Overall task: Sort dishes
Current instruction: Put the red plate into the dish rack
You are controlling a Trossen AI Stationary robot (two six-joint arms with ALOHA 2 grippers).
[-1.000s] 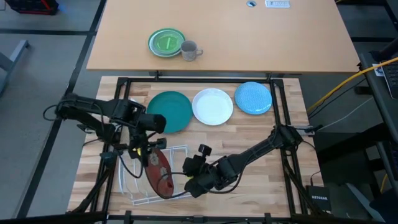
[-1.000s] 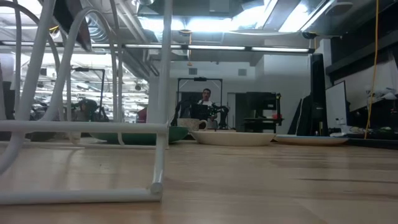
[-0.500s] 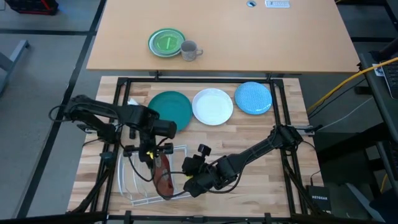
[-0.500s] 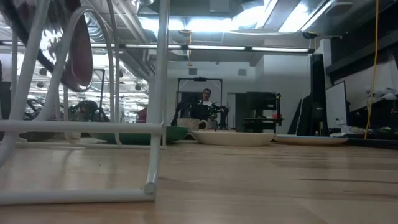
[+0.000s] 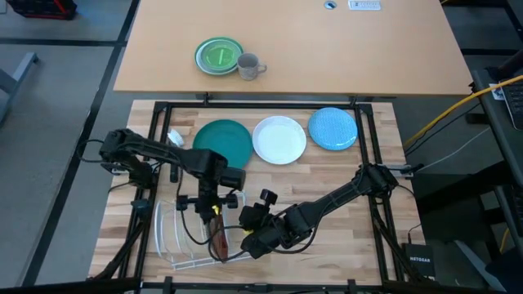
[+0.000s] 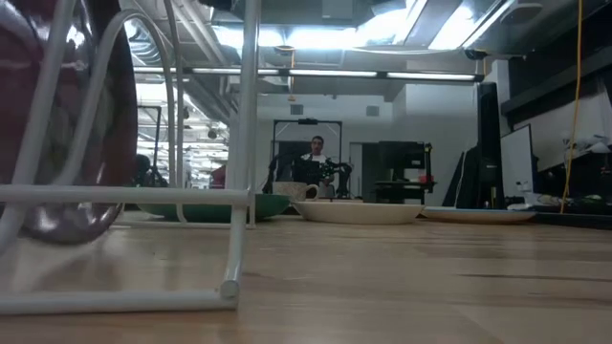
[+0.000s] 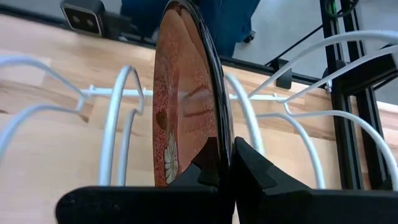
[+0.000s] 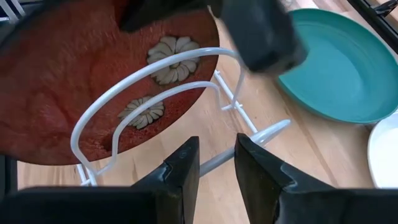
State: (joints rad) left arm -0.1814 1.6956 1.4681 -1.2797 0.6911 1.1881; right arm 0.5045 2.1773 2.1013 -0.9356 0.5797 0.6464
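1. A butcher-block desk [image 5: 327,184] sits inside a black frame [image 5: 376,147].
2. A tan table [image 5: 343,49] stands behind it.
3. Grey floor [image 5: 49,90] surrounds both.
4. Ceiling lights [image 6: 316,38] glow above a far doorway [image 6: 296,143].

Dark red plate [image 5: 218,238] w/ pale flowers stands on edge in rack; teal plate [image 5: 222,146], white plate [image 5: 279,140], speckled lt-blue plate [image 5: 333,129] lie flat in row behind.

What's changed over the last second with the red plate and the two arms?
The left gripper has swung over the white rack and turned the dark red plate from tilted to upright on edge between the rack's wires, jaws still shut on its rim. The right gripper stayed beside the rack. The teal plate, white plate and blue plate have not moved.
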